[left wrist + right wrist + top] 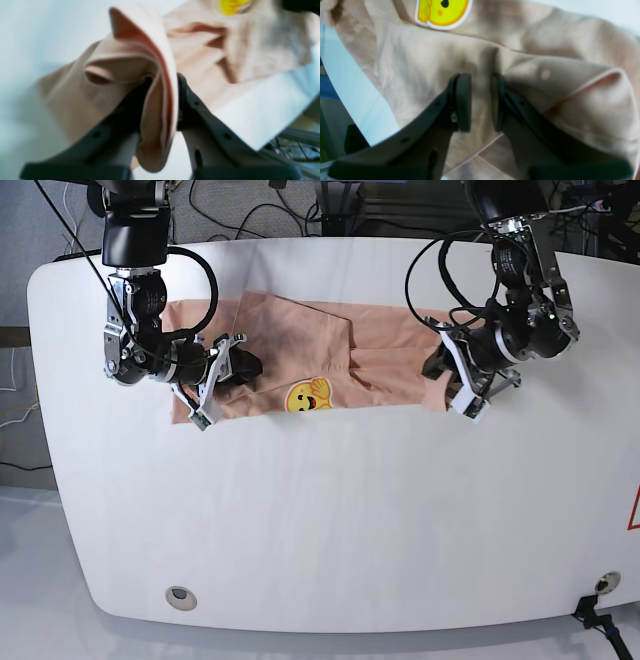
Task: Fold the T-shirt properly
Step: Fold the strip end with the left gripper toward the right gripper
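The T-shirt (330, 360) is lying as a long band across the far half of the table (330, 530), smiley (309, 397) facing up. A bunched fold of its edge is being pinched by the left gripper (163, 82), probably for lifting over. The right gripper (481, 100) is held still above the table at the opposite end, cloth between its narrowly parted jaws; whether it is being grasped cannot be told.

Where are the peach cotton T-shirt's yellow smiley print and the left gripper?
yellow smiley print (309, 397), base view, face centre.
left gripper (162, 100), left wrist view, between fingertips pinching the peach cotton T-shirt (300, 340).
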